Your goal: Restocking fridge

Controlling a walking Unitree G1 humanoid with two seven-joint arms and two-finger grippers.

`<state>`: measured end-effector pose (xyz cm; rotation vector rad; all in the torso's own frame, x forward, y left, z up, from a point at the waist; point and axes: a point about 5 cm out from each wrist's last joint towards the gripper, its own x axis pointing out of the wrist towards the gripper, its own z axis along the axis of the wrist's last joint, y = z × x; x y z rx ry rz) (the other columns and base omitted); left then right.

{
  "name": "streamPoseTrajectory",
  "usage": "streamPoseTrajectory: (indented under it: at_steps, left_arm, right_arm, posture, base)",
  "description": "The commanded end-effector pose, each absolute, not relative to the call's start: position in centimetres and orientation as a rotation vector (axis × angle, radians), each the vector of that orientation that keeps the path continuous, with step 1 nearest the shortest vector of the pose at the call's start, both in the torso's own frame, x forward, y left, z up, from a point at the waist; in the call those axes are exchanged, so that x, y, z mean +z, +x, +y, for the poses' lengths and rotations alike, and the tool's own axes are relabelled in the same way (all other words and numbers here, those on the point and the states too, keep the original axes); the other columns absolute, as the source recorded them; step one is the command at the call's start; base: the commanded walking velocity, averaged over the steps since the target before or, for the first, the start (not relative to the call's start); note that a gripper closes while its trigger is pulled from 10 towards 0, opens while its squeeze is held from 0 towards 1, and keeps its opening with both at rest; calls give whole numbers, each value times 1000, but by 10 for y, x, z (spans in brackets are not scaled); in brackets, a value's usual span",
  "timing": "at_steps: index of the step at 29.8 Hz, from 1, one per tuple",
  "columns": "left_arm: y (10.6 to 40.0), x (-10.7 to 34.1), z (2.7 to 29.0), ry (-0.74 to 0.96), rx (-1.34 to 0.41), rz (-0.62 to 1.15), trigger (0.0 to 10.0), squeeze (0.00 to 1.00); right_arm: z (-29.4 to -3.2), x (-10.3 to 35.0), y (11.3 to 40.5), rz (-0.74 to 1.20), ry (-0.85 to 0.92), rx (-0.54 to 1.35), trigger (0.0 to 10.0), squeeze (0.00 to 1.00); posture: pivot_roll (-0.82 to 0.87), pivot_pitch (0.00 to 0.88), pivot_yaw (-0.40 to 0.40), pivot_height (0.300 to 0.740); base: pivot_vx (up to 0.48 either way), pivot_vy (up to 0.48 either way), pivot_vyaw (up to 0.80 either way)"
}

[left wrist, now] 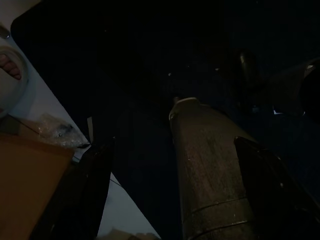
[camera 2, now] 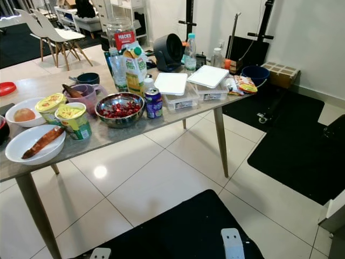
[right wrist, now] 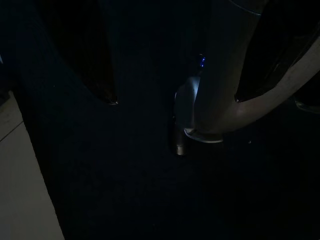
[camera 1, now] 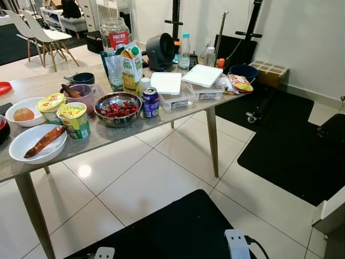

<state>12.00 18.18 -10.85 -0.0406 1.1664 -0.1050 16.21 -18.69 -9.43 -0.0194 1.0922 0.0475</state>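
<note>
Wooden table (camera 1: 161, 121) crossed the upper left of the frame, carrying a juice carton (camera 1: 131, 69), a soda can (camera 1: 150, 102) and a steel bowl (camera 1: 118, 108), well away from both hanging grippers, left gripper (left wrist: 175, 175) and right gripper (right wrist: 175, 97), whose fingers stood apart.

A grey table (camera 2: 116, 137) stands on white tiles; a steel bowl (camera 2: 119, 109) of red fruit sits just beside a blue can (camera 2: 153, 102); a juice carton (camera 2: 136, 69) stands behind them.

Both arms move in shade — left tool (left wrist: 175, 185) and right tool (right wrist: 175, 100) each with 2 fingers spread apart.
</note>
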Motion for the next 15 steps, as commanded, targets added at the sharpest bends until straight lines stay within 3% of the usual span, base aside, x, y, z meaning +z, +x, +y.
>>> streamPoseTrajectory:
  at_steps: [1,15]
  left_arm:
    - [118,-109,184,-27,-106,1175,10000,0]
    - [117,-109,184,-29,-103,1177,10000,0]
  right_arm:
    - [-187,-95,161,1097,-20,46,10000,0]
    - [-186,-95,160,1106,-21,52,10000,0]
  posture:
    - [-20,0,9,740]
    - [-17,0,8,740]
  base:
    - [0,0,0]
    - [0,0,-788]
